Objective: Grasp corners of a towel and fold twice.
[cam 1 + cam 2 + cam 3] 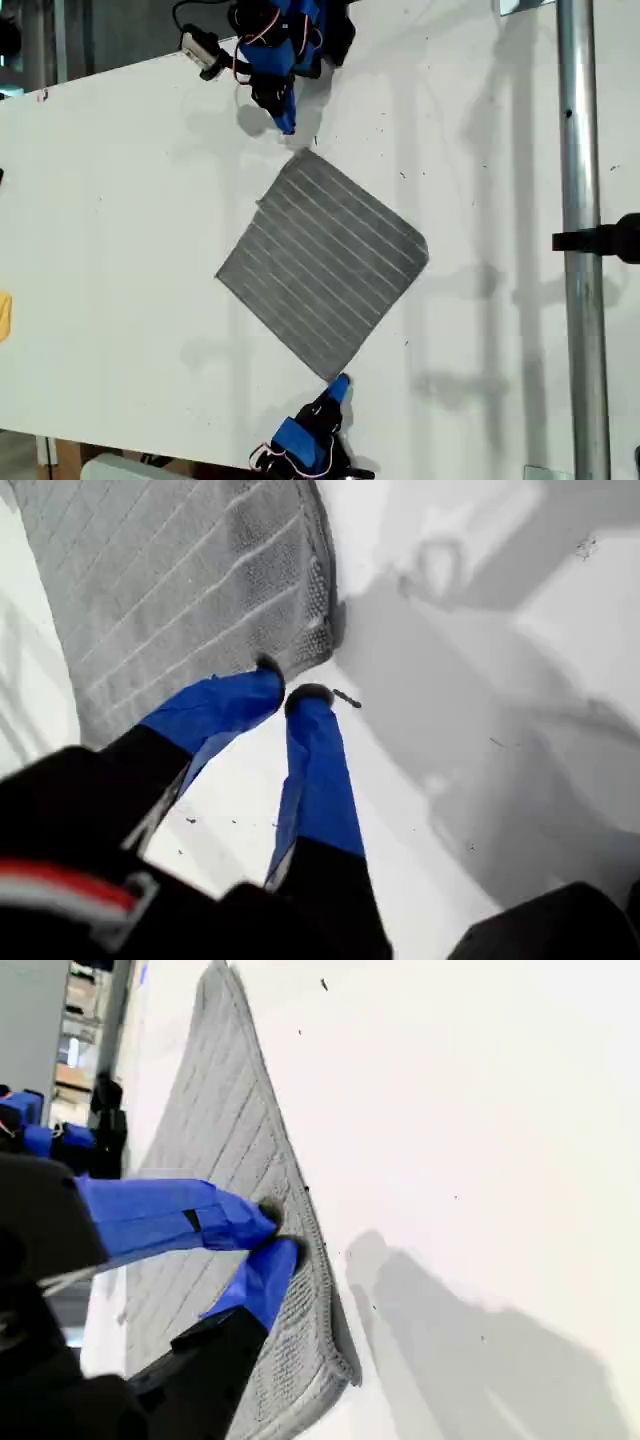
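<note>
1. At the exterior view's left edge a small yellow object (3, 315) sits on the white table (120, 200). A wide bare stretch of tabletop lies between it and the cloth.
2. The towel (322, 262) lies flat and unfolded near the table's middle, turned like a diamond. Its left corner (219, 272) points into that bare stretch.
3. My first gripper (286, 122) comes in from the exterior view's top edge. It is near the towel's top corner (312, 152) but apart from it.
4. In the first wrist view my first gripper (288, 685) has its blue fingers (225, 705) drawn almost together with nothing between them. Their tips are over bare table just short of the corner hem (318, 630).
5. My second gripper (340, 383) reaches up from the exterior view's bottom edge to the bottom corner (333, 374).
6. In the second wrist view my second gripper (278, 1230) has its fingers (180, 1215) close together on the towel's hem. I cannot tell whether any cloth is pinched between them.
7. The right corner (425, 245) faces more bare white table, crossed only by shadows.
8. Further toward the exterior view's right a metal pole (580, 150) runs from top to bottom, with a black clamp (612, 238) on it. It is well apart from the towel.
</note>
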